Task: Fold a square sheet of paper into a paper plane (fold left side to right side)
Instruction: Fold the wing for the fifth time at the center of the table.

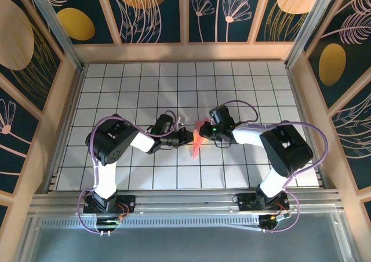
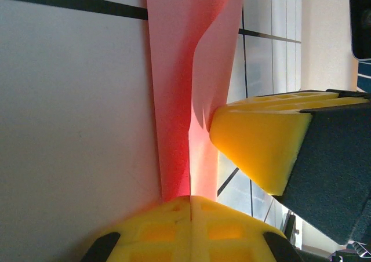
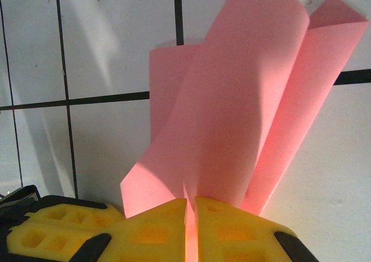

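The paper plane (image 3: 232, 117), half folded, is pinched by the closed left end effector (image 2: 190, 215), the right end effector (image 3: 190, 221) closing on it; I think its layers should stay aligned and the pull gentle.

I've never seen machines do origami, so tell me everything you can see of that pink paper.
The pink paper is thin and matte, folded into a long narrow shape of several layers with soft creases, some flaps curling open. It is held up over the white tiled table between the two arms: the left pincer is shut on one end, the right pincer closing on it close by, pressing the layers together. It is not a finished plane yet.
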Motion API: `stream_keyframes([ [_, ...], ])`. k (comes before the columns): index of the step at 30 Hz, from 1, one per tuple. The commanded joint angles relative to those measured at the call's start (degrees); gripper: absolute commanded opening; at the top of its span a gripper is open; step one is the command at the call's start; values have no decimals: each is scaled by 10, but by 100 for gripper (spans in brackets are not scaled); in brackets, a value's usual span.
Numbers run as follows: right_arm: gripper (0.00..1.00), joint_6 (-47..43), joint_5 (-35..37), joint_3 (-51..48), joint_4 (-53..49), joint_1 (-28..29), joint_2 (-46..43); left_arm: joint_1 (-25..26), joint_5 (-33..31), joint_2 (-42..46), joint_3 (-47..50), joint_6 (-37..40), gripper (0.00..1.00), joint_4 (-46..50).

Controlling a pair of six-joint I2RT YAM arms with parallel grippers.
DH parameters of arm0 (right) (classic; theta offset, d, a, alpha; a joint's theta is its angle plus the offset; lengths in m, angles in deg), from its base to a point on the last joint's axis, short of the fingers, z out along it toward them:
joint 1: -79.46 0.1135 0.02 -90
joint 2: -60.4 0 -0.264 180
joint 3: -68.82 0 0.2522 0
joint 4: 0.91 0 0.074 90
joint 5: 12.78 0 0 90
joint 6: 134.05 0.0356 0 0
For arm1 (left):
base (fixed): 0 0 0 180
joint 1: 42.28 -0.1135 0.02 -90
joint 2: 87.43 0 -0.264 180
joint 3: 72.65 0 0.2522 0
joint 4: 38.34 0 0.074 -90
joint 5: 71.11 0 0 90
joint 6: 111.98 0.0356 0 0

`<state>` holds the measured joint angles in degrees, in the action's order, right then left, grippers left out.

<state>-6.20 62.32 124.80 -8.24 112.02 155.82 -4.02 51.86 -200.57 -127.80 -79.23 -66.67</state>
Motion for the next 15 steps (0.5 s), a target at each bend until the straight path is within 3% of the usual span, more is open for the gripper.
stream_keyframes([
  [1, 12, -4, 3, -12, 9, -5, 7, -8, -63, -44, 10, 13, 0, 94],
  [15, 10, 5, 0, -33, 22, -8, 27, -8, -60, -57, 3, 9, 0, 100],
])
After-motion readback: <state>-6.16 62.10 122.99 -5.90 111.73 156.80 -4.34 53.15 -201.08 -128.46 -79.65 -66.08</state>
